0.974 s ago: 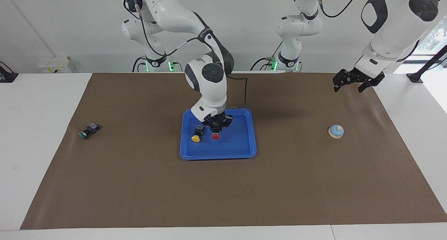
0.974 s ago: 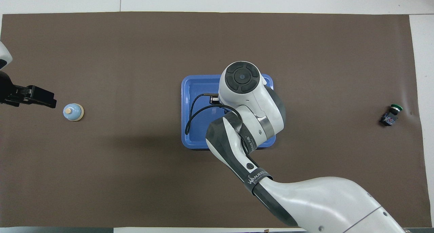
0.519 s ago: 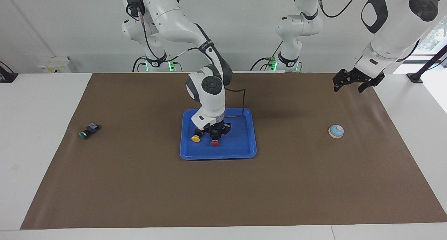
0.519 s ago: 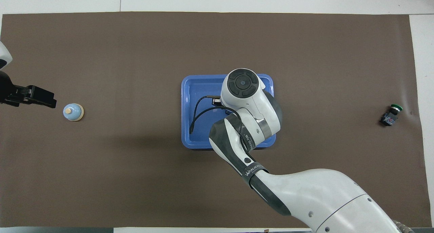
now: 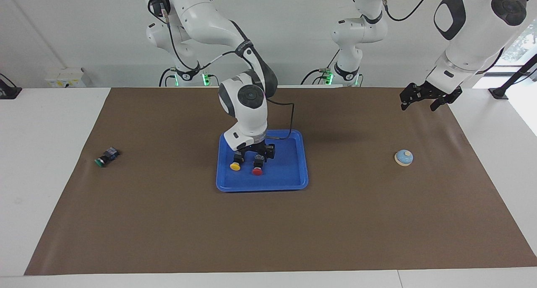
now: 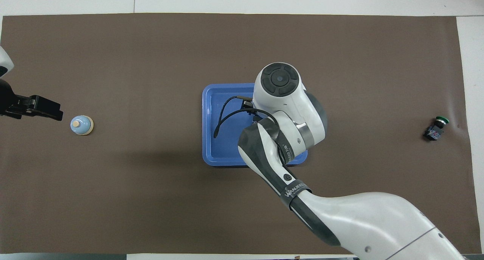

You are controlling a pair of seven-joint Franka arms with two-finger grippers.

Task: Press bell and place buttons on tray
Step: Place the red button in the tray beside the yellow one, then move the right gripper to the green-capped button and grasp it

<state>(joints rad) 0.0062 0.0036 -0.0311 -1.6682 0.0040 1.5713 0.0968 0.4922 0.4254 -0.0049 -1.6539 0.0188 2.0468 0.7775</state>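
Note:
The blue tray [image 5: 289,170] lies mid-table; it also shows in the overhead view [image 6: 215,101]. In it lie the yellow button [image 5: 235,164] and the red button [image 5: 257,169], side by side. My right gripper [image 5: 259,153] is low over the tray, open, its fingers either side of the red button's black body. In the overhead view its wrist hides the yellow button and part of the gripper. The green button [image 5: 105,157] [image 6: 436,127] lies on the mat toward the right arm's end. The bell [image 5: 403,157] [image 6: 81,125] stands toward the left arm's end. My left gripper [image 5: 419,103] [image 6: 56,114] waits open in the air, beside the bell.
A brown mat [image 5: 168,221] covers most of the white table. A black cable [image 6: 221,118] from the right wrist hangs over the tray.
The right gripper lowered the red button onto the tray beside the yellow one, let go, and its wrist has risen slightly. The left arm, bell and green button have not moved.

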